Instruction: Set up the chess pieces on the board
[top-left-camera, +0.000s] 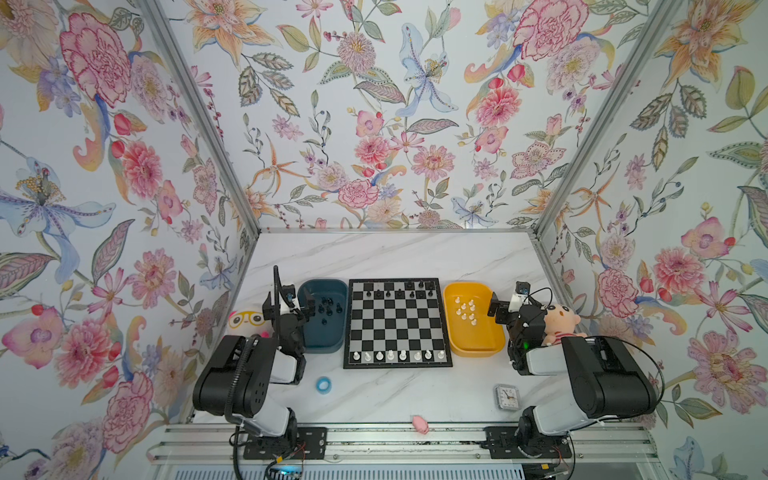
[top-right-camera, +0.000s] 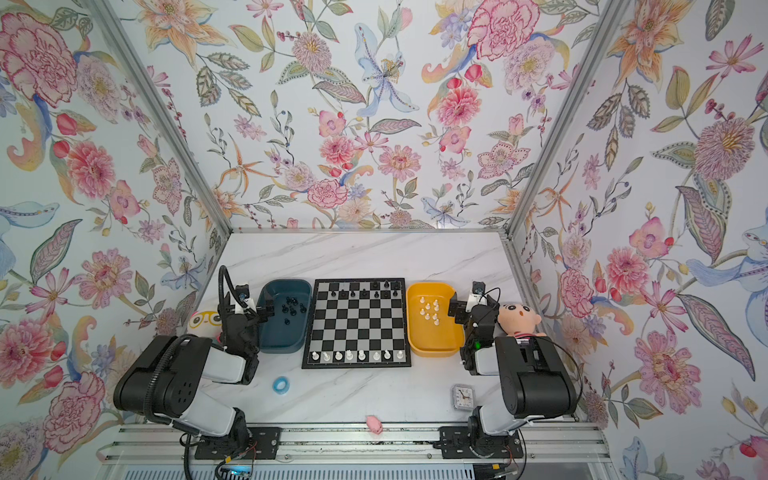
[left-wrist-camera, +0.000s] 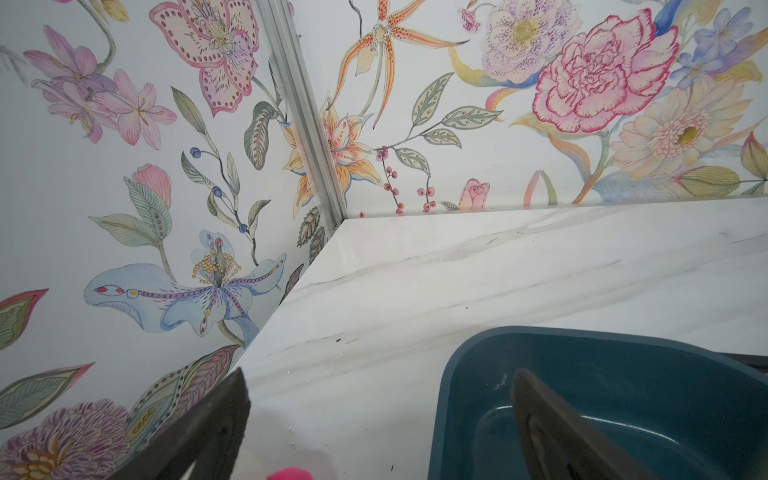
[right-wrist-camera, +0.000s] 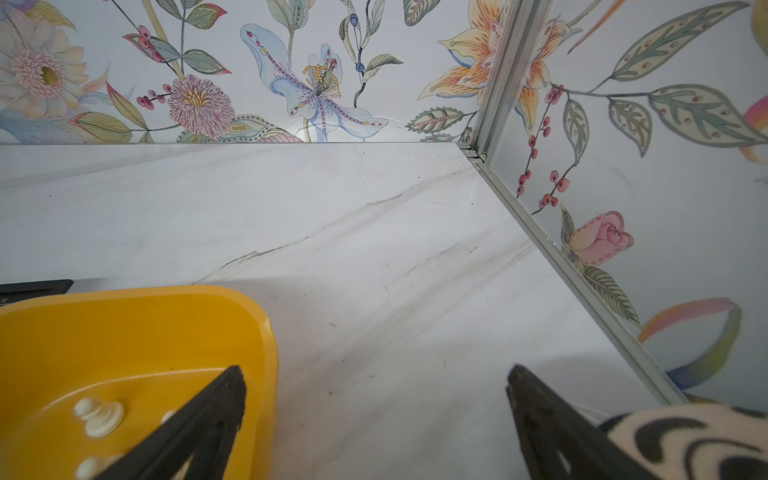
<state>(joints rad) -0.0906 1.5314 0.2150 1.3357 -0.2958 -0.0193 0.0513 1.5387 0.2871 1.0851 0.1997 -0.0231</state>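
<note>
Setup part-done: left gripper (top-left-camera: 300, 312) and right gripper (top-left-camera: 498, 309) gape empty, flanking the board (top-left-camera: 397, 328) mid-frame; next, probably, grasping loose chess pieces (top-left-camera: 465, 309).

The white marble table (top-left-camera: 395, 257) carries the chessboard (top-left-camera: 397, 328) between a teal bin (top-left-camera: 324, 348) and a yellow bin (top-left-camera: 478, 351); nearer the front lie a blue tape roll (top-left-camera: 323, 385) and a small clock (top-left-camera: 507, 397).

No legible text, label, brand or number is being shown in any view. Marks are being displayed on the dial of the small clock (top-left-camera: 507, 397) lying on the table in both top views (top-right-camera: 462, 397), but they are being rendered too small to be read.
</note>
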